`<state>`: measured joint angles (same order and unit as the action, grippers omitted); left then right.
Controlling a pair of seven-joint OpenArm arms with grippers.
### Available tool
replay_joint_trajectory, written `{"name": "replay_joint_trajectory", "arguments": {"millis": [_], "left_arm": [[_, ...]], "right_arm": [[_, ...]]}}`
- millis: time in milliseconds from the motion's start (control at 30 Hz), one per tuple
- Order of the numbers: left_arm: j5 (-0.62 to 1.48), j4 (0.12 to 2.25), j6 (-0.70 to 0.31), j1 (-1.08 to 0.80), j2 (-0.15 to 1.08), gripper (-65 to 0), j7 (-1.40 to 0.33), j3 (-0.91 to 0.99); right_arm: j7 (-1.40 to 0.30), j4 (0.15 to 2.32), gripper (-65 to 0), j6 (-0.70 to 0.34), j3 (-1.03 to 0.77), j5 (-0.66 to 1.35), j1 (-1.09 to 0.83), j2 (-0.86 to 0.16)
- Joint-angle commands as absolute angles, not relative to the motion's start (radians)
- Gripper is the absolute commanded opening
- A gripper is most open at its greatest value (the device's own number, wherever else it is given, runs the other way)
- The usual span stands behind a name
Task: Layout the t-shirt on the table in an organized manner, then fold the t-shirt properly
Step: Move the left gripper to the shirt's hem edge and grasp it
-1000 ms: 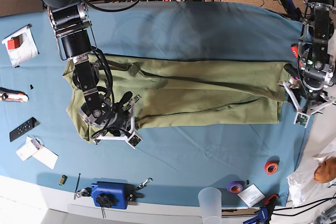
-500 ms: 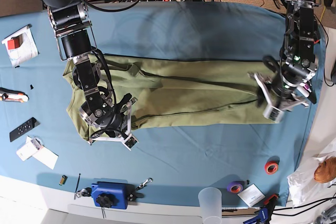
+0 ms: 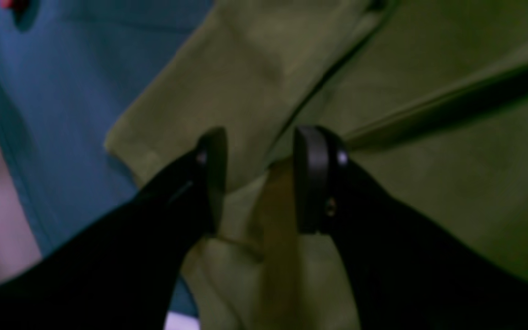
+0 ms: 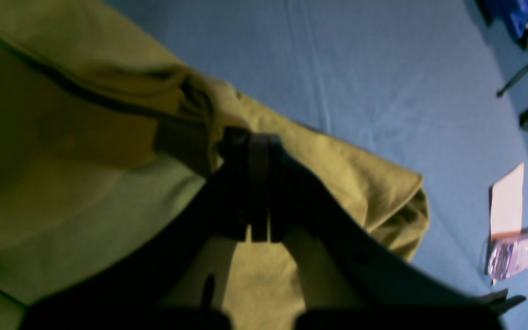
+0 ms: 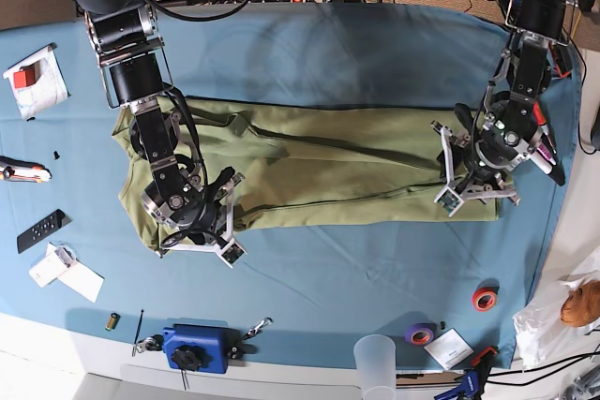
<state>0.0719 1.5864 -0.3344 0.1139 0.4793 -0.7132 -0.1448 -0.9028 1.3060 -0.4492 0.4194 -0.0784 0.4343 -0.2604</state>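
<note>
The olive-green t-shirt (image 5: pixel 356 170) lies folded lengthwise in a long band across the teal table (image 5: pixel 375 53). My left gripper (image 5: pixel 443 166) is over the shirt's right end. In the left wrist view it (image 3: pixel 259 178) is open, its black fingers (image 3: pixel 211 178) straddling a fold of the t-shirt (image 3: pixel 429 183) near a corner. My right gripper (image 5: pixel 234 215) is at the shirt's lower left edge. In the right wrist view it (image 4: pixel 259 183) is shut on bunched fabric of the t-shirt (image 4: pixel 62 183), beside the table cloth (image 4: pixel 383 68).
A red tape roll (image 5: pixel 484 299), a purple tape roll (image 5: pixel 420 333) and a clear cup (image 5: pixel 375 362) sit at the front right. A blue tool (image 5: pixel 195 347) sits at the front. A remote (image 5: pixel 40 229), papers (image 5: pixel 66 272) and a white packet (image 5: pixel 36 80) lie at the left.
My left arm has moved from the table's right edge leftward onto the shirt's right end. My right gripper has stayed at the shirt's lower left edge.
</note>
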Motion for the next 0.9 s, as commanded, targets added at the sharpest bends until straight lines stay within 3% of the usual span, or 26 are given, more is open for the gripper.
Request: {"name": "replay_joint_trajectory", "arguments": {"millis": [0,167,300,400,500,600,733,867], "left_arm": [[0.077,1.604,-0.332,0.136,0.493,-40.4,-0.705,-0.138],[0.109,1.591,-0.341,0.136,0.493,-40.4,-0.707,-0.138],[0.106,1.548,-0.340,0.136,0.493,-40.5,-0.694,-0.138],[0.063,1.535,-0.270,0.136,0.493,-41.4,-0.668,-0.137],[0.057,1.535,-0.240,0.151,0.492,-51.0,-0.664,-0.138],[0.056,1.535,-0.261,0.164,0.484,-65.0,-0.665,-0.137],[0.063,1.536,-0.252,0.170,0.482,-65.0,-0.676,-0.137],[0.054,1.557,-0.171,0.180,0.483,-65.0,-0.692,-0.137]], "right_arm": [[-0.890,1.320,-65.0,-0.448,0.413,-0.082,0.465,-0.263],[-0.890,1.320,-59.2,-0.448,0.413,-0.057,0.466,-0.263],[-0.921,1.320,-58.9,-0.448,0.413,-0.023,0.466,-0.263],[-0.962,1.320,-58.9,-0.410,0.411,-0.028,0.466,-0.264],[-0.944,1.320,-58.9,-0.393,0.411,-0.062,0.466,-0.269],[-0.939,1.320,-58.9,-0.384,0.410,-0.065,0.466,-0.272],[-0.939,1.320,-58.9,-0.384,0.411,-0.065,0.466,-0.272],[-0.935,1.320,-59.1,-0.345,0.410,-0.109,0.466,-0.272]]}}
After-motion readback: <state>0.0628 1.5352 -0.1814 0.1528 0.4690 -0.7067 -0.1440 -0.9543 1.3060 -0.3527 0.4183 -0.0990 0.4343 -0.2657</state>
